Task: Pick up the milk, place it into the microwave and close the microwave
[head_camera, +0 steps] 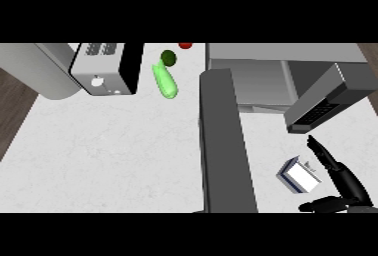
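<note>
My right hand (344, 184) is low at the near right of the counter (111, 150). It is open, with the fingers (322, 152) stretched straight out ahead and the thumb (321, 204) spread off to the left, curled round nothing. The milk (300, 176) lies on the counter just to the left of my palm, in the open angle between fingers and thumb. It is close against the hand, but I cannot tell whether it touches. By my judgement the task has barely begun: the carton is not grasped or lifted, and I am only at the approach to the pick. The microwave (251, 80) sits ahead of my fingertips and a little to the left, with its dark button panel (319, 111) just beyond them. The long grey slab (225, 150) running toward me, well to the left of the hand on the far side of the milk, I take to be its door, swung open. If so, nothing needs opening first. What is left is nearly everything: closing my fingers round the carton, raising it, carrying it forward into the cavity, letting go, and then swinging that door shut. My left hand does not show. Far off to the left and ahead, a green cucumber (165, 81) and a toaster (107, 70) sit well apart from my hand and play no part in this.
</note>
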You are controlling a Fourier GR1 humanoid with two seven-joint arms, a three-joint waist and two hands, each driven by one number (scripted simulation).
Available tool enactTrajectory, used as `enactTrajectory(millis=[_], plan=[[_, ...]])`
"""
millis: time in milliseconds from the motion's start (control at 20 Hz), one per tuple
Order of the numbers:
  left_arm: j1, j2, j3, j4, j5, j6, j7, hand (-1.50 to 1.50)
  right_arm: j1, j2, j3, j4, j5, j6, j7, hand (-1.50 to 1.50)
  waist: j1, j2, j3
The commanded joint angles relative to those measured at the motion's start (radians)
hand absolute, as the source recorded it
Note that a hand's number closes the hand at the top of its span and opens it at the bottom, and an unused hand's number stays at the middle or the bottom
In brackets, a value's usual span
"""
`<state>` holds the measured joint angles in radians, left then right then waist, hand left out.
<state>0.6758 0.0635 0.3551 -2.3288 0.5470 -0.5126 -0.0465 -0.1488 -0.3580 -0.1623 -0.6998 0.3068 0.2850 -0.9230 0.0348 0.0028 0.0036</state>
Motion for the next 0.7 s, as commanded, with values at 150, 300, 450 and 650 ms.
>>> enactTrajectory(millis=[150,300,450,650], plan=[[0.021,0.027,0.022,-0.113,0.12,0.004,0.037,-1.5,-0.096,0.02,0.017,0.213,0.018,0.012,-0.192,-1.5,0.012,0.006,0.004],[0.0,0.012,0.017,-0.059,0.118,0.01,0.025,-1.5,-0.131,0.017,0.018,0.242,-0.007,0.082,-0.203,-1.5,0.001,0.005,0.002],[0.022,-0.018,-0.011,-0.076,0.07,-0.024,-0.002,-1.5,-0.143,0.025,0.019,0.298,-0.012,0.073,-0.232,-1.5,0.013,0.006,0.004],[0.019,0.037,0.028,-0.054,0.13,-0.021,0.029,-1.5,-0.158,0.058,0.045,0.326,-0.018,0.118,-0.227,1.5,0.006,0.005,0.003]])
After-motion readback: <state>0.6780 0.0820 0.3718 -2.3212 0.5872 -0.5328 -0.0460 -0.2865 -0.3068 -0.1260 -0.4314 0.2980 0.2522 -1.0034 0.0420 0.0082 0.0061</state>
